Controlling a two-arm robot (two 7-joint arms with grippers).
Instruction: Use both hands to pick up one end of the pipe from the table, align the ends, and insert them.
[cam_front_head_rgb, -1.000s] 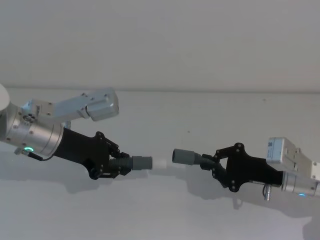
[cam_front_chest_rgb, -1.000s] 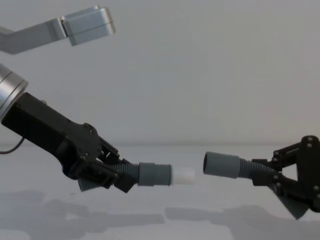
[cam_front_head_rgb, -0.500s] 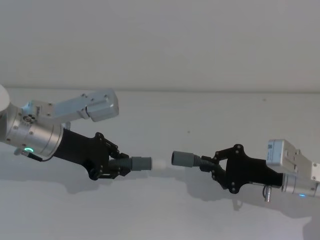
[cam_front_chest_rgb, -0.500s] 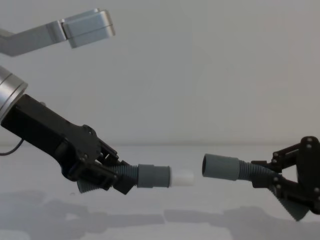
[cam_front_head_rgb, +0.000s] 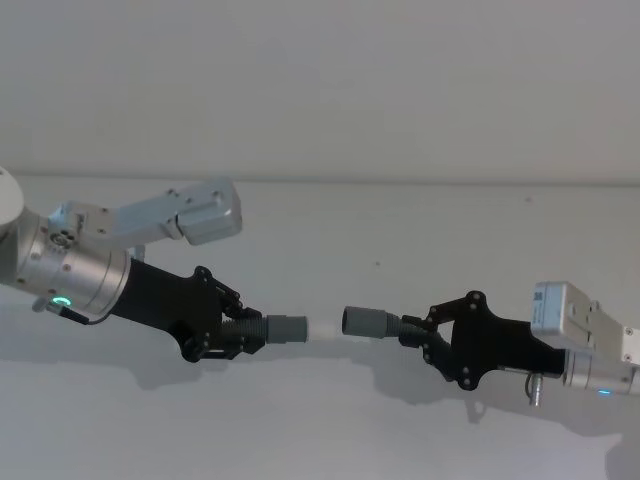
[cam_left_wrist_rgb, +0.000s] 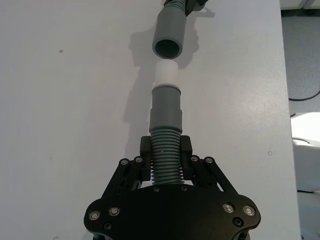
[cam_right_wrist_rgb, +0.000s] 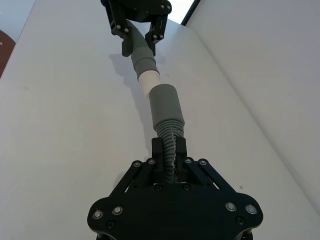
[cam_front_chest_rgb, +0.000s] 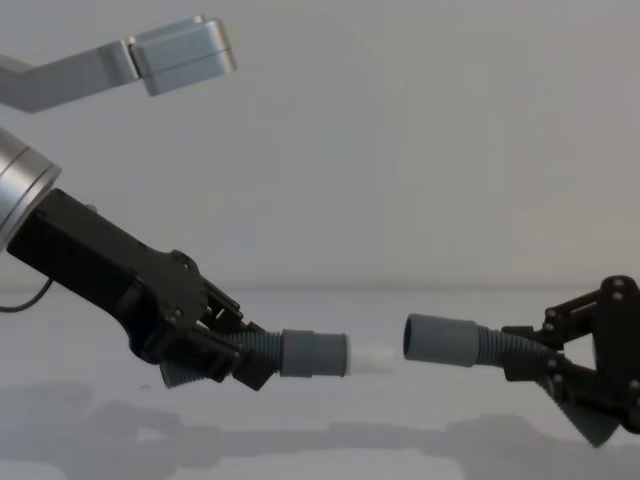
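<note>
2 hands, left hand (cam_front_head_rgb: 243, 334) and right hand (cam_front_head_rgb: 418, 331), each clamped on 1 pipe piece (white tip (cam_front_head_rgb: 324, 327) just short of the hollow mouth (cam_front_head_rgb: 347, 321)).

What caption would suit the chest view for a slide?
Left hand and right hand each hold a pipe piece, white tip facing the hollow mouth, not yet inserted.
</note>
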